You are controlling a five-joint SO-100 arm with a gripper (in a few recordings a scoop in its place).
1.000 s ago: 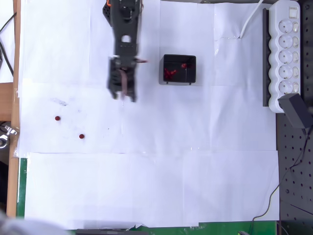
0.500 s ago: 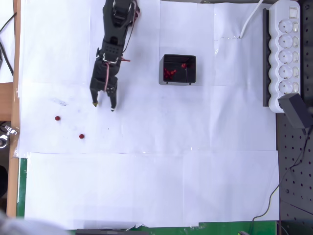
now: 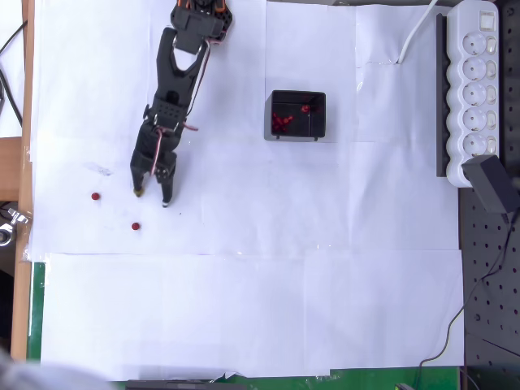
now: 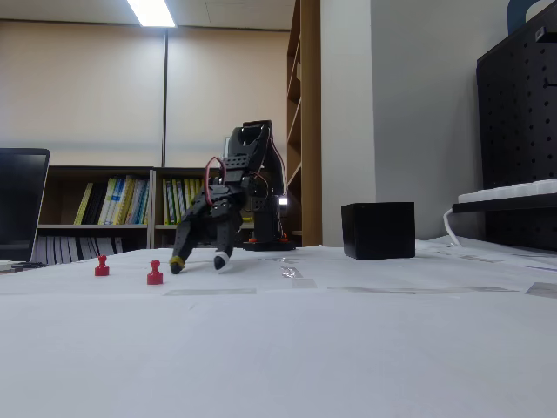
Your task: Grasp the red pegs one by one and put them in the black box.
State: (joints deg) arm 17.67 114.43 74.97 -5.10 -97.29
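With two red pegs (image 3: 95,196) left standing at the left of the overhead view, the spread, empty pincer (image 3: 151,195) could knock the nearer peg (image 3: 136,227) over if it drops off-centre, since they look tippy. Several pegs already lie in the black box (image 3: 297,116) at upper centre. Since a second ago, the arm has swung from beside the box down-left toward them.

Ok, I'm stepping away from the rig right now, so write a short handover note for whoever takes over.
Gripper: open, carrying nothing, low over the paper near the two loose pegs.
Black box: to the right of the arm in the overhead view, several red pegs already inside; exact count unclear.
Left: two pegs standing on the paper, the nearer peg just below the fingertips, the far peg to the left. Suggest taking the nearer one first.
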